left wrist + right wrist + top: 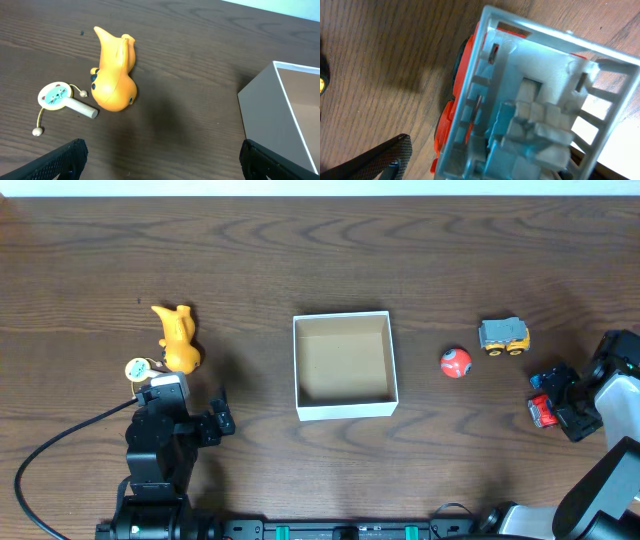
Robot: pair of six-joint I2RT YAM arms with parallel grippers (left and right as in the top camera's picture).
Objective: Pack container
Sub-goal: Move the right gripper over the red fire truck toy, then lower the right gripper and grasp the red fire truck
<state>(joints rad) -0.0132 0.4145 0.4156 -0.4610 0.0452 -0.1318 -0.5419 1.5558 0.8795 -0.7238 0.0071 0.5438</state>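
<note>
The container (345, 411), a white square box with a brown inside, stands open-topped at the table's middle with nothing in it; its white wall (265, 107) shows at the right of the left wrist view. My left gripper (190, 408) (162, 160) is open over bare wood, just below an orange toy animal (179, 340) (115, 70) and a small rattle drum (138, 368) (56, 96). At the far right my right gripper (550, 402) (485, 160) is open around a red and grey toy vehicle (541, 412) (530, 100). A strip of wood shows between its left finger (390, 155) and the toy; the other finger is hidden.
A red ball (455, 363) and a grey and yellow toy truck (503, 336) lie between the container and the right arm. The left arm's black cable (60, 442) loops over the table at lower left.
</note>
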